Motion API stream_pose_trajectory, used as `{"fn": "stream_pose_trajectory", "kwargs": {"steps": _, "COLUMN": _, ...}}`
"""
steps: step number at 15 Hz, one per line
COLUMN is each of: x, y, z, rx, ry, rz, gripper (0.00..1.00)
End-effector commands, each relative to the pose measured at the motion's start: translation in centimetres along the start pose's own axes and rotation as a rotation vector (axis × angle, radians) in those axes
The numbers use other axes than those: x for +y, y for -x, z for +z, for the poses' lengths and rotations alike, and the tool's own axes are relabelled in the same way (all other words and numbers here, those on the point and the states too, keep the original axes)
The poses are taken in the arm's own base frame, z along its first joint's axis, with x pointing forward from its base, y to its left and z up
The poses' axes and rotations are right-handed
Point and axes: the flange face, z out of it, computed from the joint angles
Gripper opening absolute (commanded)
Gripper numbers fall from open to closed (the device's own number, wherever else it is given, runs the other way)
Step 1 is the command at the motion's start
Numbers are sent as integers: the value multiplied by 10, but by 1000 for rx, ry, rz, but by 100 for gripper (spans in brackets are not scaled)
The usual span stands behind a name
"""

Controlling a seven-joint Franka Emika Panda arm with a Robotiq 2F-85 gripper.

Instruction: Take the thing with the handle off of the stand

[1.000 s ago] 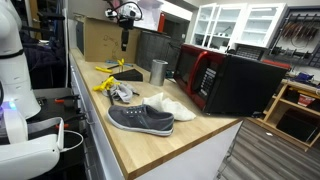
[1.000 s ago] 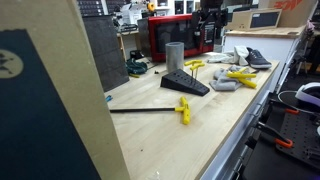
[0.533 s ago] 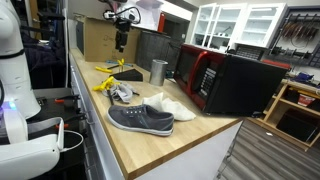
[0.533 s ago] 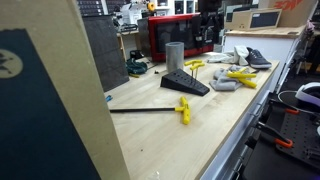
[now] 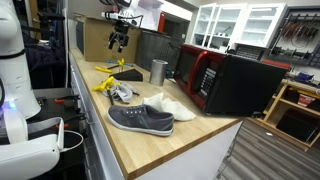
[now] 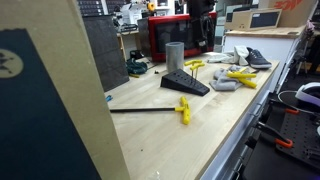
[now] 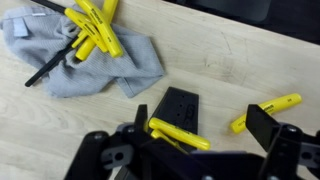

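On the wooden counter (image 5: 190, 140) the grey shoe (image 5: 140, 120) lies nearest, with a white cloth (image 5: 172, 104) just beside it. Behind them is a crumpled grey cloth (image 7: 120, 65), and yellow T-handled tools rest on top of it. A thin black rod (image 7: 48, 66) pokes out from under the tools; the wrist view does not show clearly enough whether it is a handle. Next comes a black wedge (image 7: 178, 105) with yellow T-handled tools standing in it, then a steel cup (image 5: 158, 71) standing upright near the red and black microwave (image 5: 230, 85). The claw (image 5: 118, 42) hangs well above the wedge, its fingers spread wide with nothing between them. Farthest off, well apart from the tools on the cloth, a yellow-headed tool (image 6: 184, 110) with a long black handle lies flat.
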Motion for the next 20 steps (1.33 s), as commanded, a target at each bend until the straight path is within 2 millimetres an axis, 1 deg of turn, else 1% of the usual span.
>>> {"fn": "stream_pose_trajectory", "kwargs": {"steps": 1, "x": 7, "y": -14, "z": -10, "rx": -135, "ry": 92, "rz": -108, "gripper": 100}}
{"fn": "stream_pose_trajectory", "kwargs": {"steps": 4, "x": 13, "y": -20, "z": -8, "rx": -209, "ry": 193, "rz": -191, "gripper": 100}}
{"fn": "stream_pose_trajectory", "kwargs": {"steps": 6, "x": 13, "y": -27, "z": -4, "rx": -191, "ry": 221, "rz": -211, "gripper": 100}}
{"fn": "stream_pose_trajectory", "kwargs": {"steps": 9, "x": -3, "y": -36, "z": 0, "rx": -121, "ry": 202, "rz": -194, "gripper": 100}}
{"fn": "stream_pose_trajectory", "kwargs": {"steps": 10, "x": 8, "y": -30, "z": 4, "rx": -155, "ry": 201, "rz": -196, "gripper": 100}}
{"fn": "stream_pose_trajectory", "kwargs": {"steps": 13, "x": -2, "y": -33, "z": 5, "rx": -138, "ry": 206, "rz": -208, "gripper": 100}}
{"fn": "stream_pose_trajectory", "kwargs": {"steps": 17, "x": -2, "y": -33, "z": 5, "rx": -137, "ry": 206, "rz": -209, "gripper": 100}}
{"fn": "stream_pose_trajectory", "kwargs": {"steps": 18, "x": -3, "y": -36, "z": 7, "rx": -114, "ry": 218, "rz": -223, "gripper": 100}}
{"fn": "stream_pose_trajectory", "kwargs": {"steps": 20, "x": -2, "y": -50, "z": 15, "rx": -41, "ry": 247, "rz": -249, "gripper": 100}}
